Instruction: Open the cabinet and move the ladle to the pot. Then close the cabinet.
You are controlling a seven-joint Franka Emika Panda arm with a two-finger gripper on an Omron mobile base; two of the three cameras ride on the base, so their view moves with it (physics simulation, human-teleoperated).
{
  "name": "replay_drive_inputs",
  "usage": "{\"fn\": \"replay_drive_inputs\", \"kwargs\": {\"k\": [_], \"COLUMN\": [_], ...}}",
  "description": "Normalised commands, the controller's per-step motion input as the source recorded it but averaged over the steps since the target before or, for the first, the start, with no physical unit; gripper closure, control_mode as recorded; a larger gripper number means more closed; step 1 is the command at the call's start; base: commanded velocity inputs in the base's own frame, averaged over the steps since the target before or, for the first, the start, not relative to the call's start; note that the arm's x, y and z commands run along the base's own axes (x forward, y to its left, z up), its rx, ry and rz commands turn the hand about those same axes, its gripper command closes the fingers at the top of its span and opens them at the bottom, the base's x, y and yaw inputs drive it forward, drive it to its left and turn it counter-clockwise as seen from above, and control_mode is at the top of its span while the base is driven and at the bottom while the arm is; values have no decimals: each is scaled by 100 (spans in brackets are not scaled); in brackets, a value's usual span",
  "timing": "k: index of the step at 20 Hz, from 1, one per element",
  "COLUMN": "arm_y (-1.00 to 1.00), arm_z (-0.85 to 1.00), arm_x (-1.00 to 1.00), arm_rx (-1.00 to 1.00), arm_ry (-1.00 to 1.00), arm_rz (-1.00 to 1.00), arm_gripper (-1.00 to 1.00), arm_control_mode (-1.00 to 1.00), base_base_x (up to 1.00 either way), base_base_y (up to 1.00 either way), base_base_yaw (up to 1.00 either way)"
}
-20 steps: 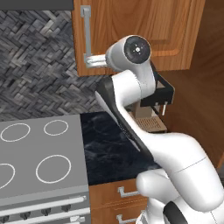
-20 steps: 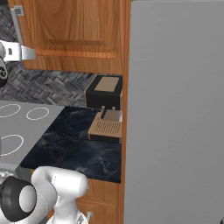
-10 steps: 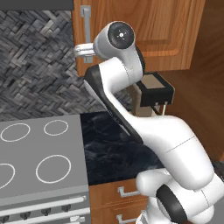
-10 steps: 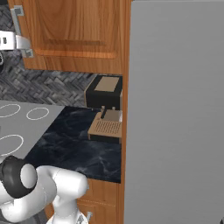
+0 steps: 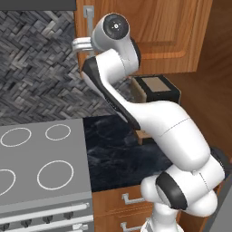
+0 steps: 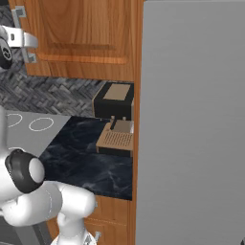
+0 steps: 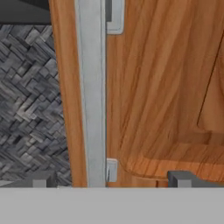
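Risen since a second ago, arm now up at the cabinet (image 5: 154, 31) in left base view, pincer (image 5: 78, 44) at its handle (image 5: 89, 14), door shut, right base view pincer (image 6: 26, 40) against the handle, hand view fingertips (image 7: 186, 178) spread wide either side of the bar, gripping nothing

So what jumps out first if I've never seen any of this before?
The big white arm, rising from the floor and reaching up to the brown wooden cabinet, its jaws either side of the silver bar handle on the door's left edge. Below are a dark marbled counter with a small black coffee machine and a grey stove.
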Motion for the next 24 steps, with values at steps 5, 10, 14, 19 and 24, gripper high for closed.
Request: {"fn": "replay_drive_inputs", "kwargs": {"k": [5,10,14,19,24], "arm_y": [25,13,16,1,0], "arm_z": [0,0,-6,-1,0], "arm_x": [54,56,55,12,-36], "arm_rx": [0,0,0,0,0], "arm_ry": [0,0,0,0,-5], "arm_rz": [0,0,0,0,1], "arm_gripper": [-100,-100,100,100,100], "arm_control_mode": [-100,-100,-100,-100,-100], "base_base_x": [0,0,0,0,0], "base_base_y": [0,0,0,0,0], "base_base_yaw": [0,0,0,0,0]}}
